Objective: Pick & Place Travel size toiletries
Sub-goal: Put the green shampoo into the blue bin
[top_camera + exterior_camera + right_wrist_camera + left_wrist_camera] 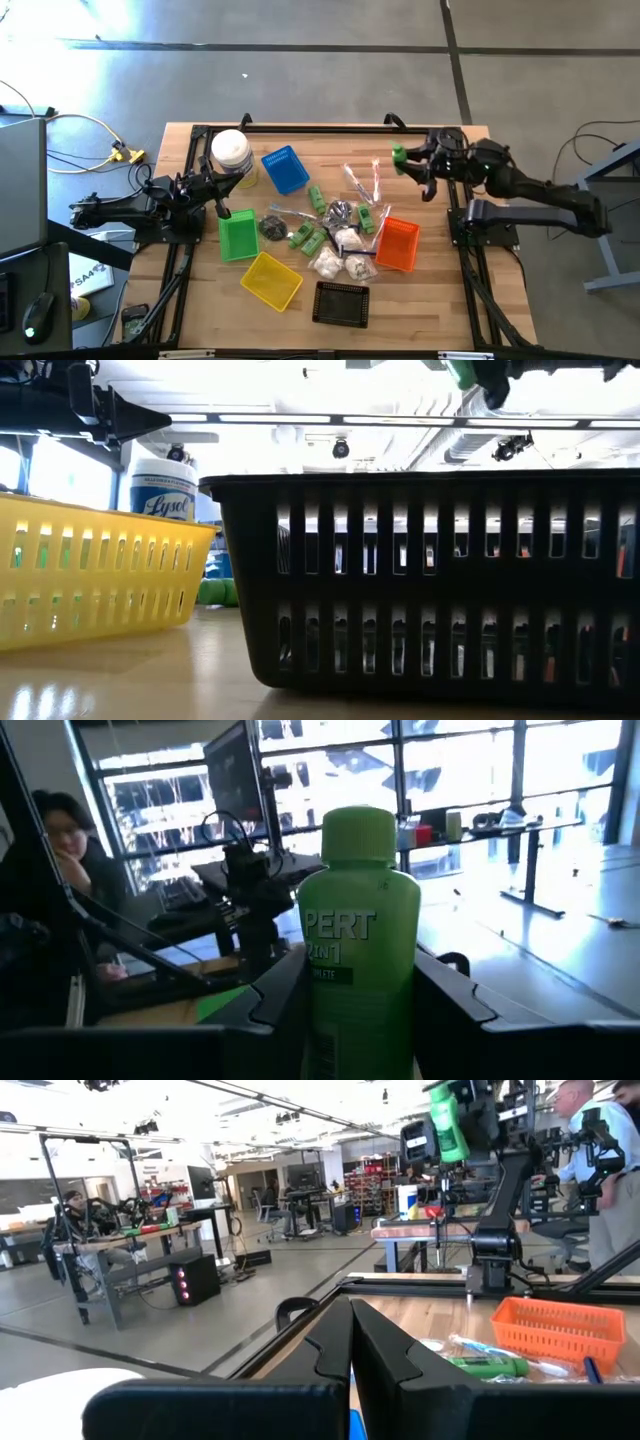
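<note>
From above, the right end effector (pixel 408 160) pinches a small green bottle (pixel 398 155), held up over the far right part of the wooden counter (pixel 440 310). I'd lower it right into a basket, maybe the orange basket (pixel 398 244), before letting go. The left end effector (pixel 222 209) sits pressed together by the green basket (pixel 237 238). Right wrist view: the bottle (pixel 358 935) is smooth round plastic, upright between the fingers.

Black basket (pixel 430 580) across the low view, toiletries hidden behind.
</note>
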{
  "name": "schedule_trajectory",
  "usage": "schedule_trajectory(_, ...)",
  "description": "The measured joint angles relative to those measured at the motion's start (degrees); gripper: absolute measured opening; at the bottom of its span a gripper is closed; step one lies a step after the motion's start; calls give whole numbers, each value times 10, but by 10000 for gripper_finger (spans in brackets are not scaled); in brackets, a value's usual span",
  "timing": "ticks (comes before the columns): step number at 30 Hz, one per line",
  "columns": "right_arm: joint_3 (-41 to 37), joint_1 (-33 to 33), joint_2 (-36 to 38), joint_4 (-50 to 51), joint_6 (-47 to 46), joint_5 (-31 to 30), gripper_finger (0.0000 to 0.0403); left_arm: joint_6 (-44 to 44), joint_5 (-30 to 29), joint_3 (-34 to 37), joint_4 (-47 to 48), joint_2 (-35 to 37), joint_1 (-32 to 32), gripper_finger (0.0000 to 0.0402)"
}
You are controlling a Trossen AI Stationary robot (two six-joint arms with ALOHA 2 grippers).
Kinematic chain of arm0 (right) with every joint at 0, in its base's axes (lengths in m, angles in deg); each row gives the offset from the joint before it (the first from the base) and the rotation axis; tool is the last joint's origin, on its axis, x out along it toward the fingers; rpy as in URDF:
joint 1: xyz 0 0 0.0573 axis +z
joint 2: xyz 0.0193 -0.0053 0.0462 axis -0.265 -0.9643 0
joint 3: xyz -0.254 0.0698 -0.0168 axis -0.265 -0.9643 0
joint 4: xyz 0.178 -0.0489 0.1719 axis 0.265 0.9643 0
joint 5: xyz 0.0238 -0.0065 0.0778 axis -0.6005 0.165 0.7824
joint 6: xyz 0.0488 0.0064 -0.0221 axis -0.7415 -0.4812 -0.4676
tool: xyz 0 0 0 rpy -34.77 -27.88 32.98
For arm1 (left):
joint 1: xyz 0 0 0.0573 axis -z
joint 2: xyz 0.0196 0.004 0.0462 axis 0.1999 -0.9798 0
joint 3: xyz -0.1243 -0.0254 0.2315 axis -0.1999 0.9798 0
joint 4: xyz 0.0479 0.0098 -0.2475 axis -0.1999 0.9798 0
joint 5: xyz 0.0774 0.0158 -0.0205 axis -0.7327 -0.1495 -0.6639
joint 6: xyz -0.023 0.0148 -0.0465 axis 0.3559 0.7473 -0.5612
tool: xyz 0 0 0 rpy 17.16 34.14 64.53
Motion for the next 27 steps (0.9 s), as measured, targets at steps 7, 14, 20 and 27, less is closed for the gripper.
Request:
schedule_trajectory(7,-123,0,100,-71,-15,7,130,0,0,0,8,0,0,0)
schedule_trajectory(14,-253,0,169,-200,-23,-9,130,-6,0,0,30,0,0,0)
schedule_trajectory(20,-319,0,191,-264,-23,-28,130,-30,0,0,33,0,0,0)
schedule_trajectory(27,-331,0,193,-270,-10,-16,130,-34,14,0,38,0,0,0)
